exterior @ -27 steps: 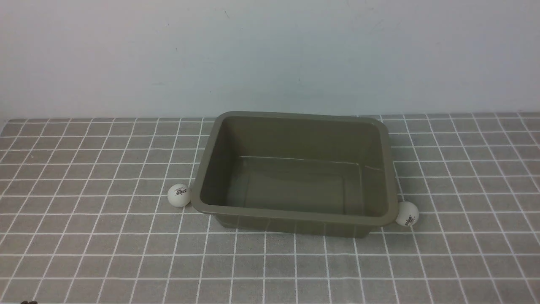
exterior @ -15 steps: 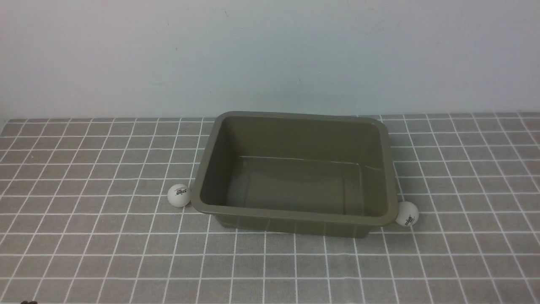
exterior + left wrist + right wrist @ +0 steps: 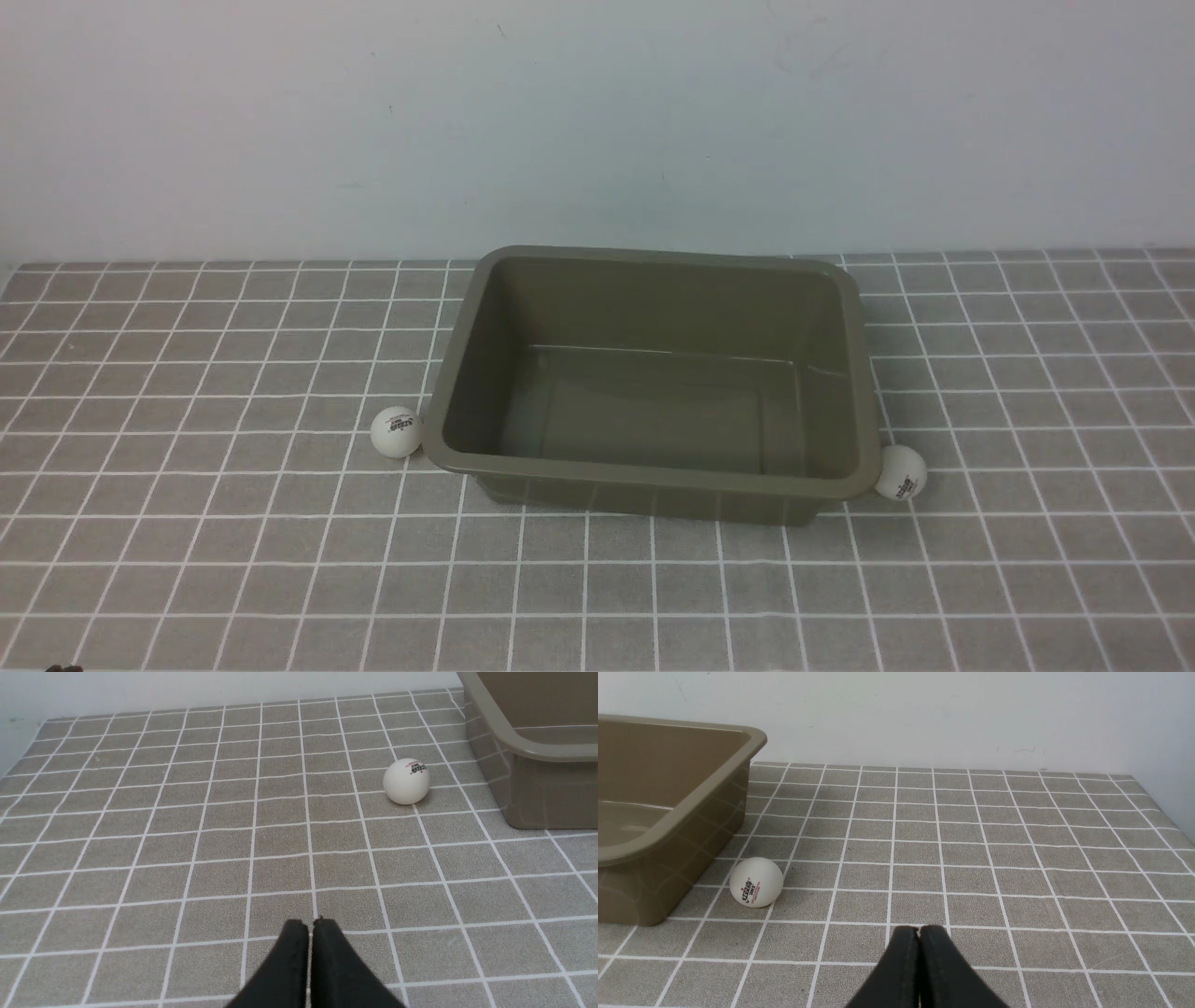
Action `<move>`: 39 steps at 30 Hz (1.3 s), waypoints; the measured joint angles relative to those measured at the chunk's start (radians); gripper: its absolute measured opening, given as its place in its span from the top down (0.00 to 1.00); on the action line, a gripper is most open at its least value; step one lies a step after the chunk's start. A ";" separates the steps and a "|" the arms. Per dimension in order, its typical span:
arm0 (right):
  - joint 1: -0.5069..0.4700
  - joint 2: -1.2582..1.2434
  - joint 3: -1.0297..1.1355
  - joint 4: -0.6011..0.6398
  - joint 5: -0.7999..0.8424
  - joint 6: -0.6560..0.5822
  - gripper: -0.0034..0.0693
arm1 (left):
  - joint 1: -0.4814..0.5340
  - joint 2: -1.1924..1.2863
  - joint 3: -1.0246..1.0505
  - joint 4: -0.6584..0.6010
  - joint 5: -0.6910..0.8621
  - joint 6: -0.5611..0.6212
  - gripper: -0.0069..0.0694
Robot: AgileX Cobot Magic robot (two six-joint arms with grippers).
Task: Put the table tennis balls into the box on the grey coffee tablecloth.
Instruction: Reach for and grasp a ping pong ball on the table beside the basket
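- The grey coffee tablecloth (image 3: pixel 233 560) is running back to a pale wall (image 3: pixel 597 121).
- The box (image 3: pixel 653 478) is sitting mid-cloth.
- My left gripper (image 3: pixel 311 924) and right gripper (image 3: pixel 919 929) are hanging clenched on nothing.
- One table tennis ball (image 3: pixel 406 780) is lying well ahead of my left gripper, beside the box's near-left corner; the other ball (image 3: pixel 756 882) is lying ahead of my right, perhaps touching the rim.

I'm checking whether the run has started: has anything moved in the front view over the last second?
Nothing visibly changed. The left ball and the right ball lie where they were, outside the box, beside its near corners on the tablecloth. The box has not shifted, and no arm shows in the front view.
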 joint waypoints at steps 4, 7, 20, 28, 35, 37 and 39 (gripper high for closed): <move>0.000 0.000 0.000 0.000 0.000 0.000 0.97 | 0.000 0.000 0.004 -0.026 -0.038 -0.010 0.92; 0.000 0.000 0.000 0.000 0.000 0.000 0.97 | 0.000 0.000 0.006 -0.108 -0.136 -0.041 0.92; 0.000 0.000 0.008 0.462 -0.380 0.267 0.97 | 0.000 0.029 -0.157 -0.385 -0.726 -0.218 0.92; 0.000 0.000 -0.042 0.416 -0.308 0.229 0.97 | 0.000 0.598 -0.762 -0.214 -0.045 -0.043 0.92; 0.000 0.236 -0.400 0.348 0.111 0.107 0.97 | 0.000 1.139 -1.085 -0.140 0.576 0.000 0.92; 0.000 0.367 -0.521 0.348 0.252 0.026 0.97 | 0.000 1.295 -1.140 -0.130 0.663 0.015 0.92; 0.000 0.447 -0.580 0.348 0.340 -0.030 0.97 | -0.004 1.375 -1.163 -0.130 0.676 0.030 0.92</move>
